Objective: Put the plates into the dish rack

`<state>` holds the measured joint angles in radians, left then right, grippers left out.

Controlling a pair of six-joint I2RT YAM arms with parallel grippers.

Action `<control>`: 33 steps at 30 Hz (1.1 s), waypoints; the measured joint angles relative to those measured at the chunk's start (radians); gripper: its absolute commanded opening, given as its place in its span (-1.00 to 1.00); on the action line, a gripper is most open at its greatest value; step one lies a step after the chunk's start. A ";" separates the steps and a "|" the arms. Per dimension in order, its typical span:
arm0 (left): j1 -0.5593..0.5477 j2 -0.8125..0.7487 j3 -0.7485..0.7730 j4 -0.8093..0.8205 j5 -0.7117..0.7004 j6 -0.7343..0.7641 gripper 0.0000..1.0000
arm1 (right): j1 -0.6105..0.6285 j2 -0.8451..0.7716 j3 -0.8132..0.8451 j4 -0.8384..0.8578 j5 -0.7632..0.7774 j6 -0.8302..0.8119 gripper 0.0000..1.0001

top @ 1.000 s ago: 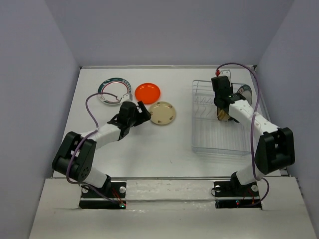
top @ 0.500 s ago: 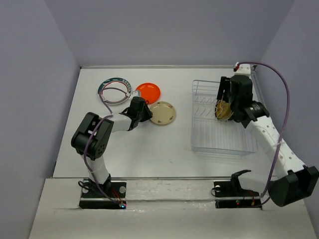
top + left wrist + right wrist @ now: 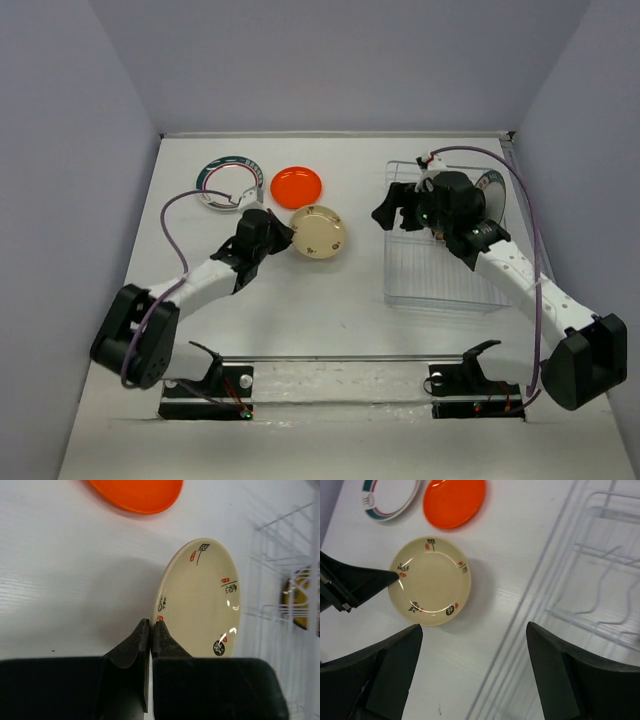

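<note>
My left gripper (image 3: 151, 625) is shut on the near rim of a beige plate (image 3: 200, 595) with small red and black marks, which tilts up off the table. From above, the left gripper (image 3: 278, 235) sits at the left edge of the beige plate (image 3: 318, 232). The right gripper (image 3: 474, 626) stands open and holds nothing, hanging above the left edge of the dish rack (image 3: 600, 580), with the beige plate (image 3: 430, 582) below to its left. A dark brown and yellow plate (image 3: 300, 597) stands in the dish rack (image 3: 445, 270).
An orange plate (image 3: 297, 186) and a white plate with a green-red rim (image 3: 228, 183) lie on the table behind the beige plate. A white plate with a teal rim (image 3: 492, 188) stands at the rack's far right. Walls close the table on three sides.
The left gripper closed on the beige plate's rim. The right gripper opened, left the dark brown plate in the rack and swung left to the rack's left edge.
</note>
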<state>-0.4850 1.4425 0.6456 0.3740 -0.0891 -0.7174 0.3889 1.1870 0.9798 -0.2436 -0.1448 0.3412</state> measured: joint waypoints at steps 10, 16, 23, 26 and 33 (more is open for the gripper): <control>-0.040 -0.445 -0.114 0.016 0.105 -0.013 -0.88 | 0.074 0.136 0.027 0.084 -0.175 0.034 0.80; -0.044 -0.472 -0.116 0.020 0.199 -0.013 -0.88 | 0.074 0.154 0.027 0.145 -0.285 0.084 0.16; -0.043 -0.467 -0.115 0.057 0.248 -0.018 -0.14 | 0.071 0.169 0.027 0.208 -0.364 0.134 -0.86; -0.043 -0.442 -0.095 0.066 0.255 -0.016 0.33 | 0.058 0.167 0.027 0.206 -0.359 0.139 -0.86; -0.045 -0.286 0.036 0.047 0.165 0.015 0.43 | 0.010 0.106 0.133 -0.007 0.158 0.010 -0.86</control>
<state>-0.5304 1.1564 0.6819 0.4206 0.0757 -0.7021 0.3992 1.2930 1.1126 -0.2508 0.0128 0.3508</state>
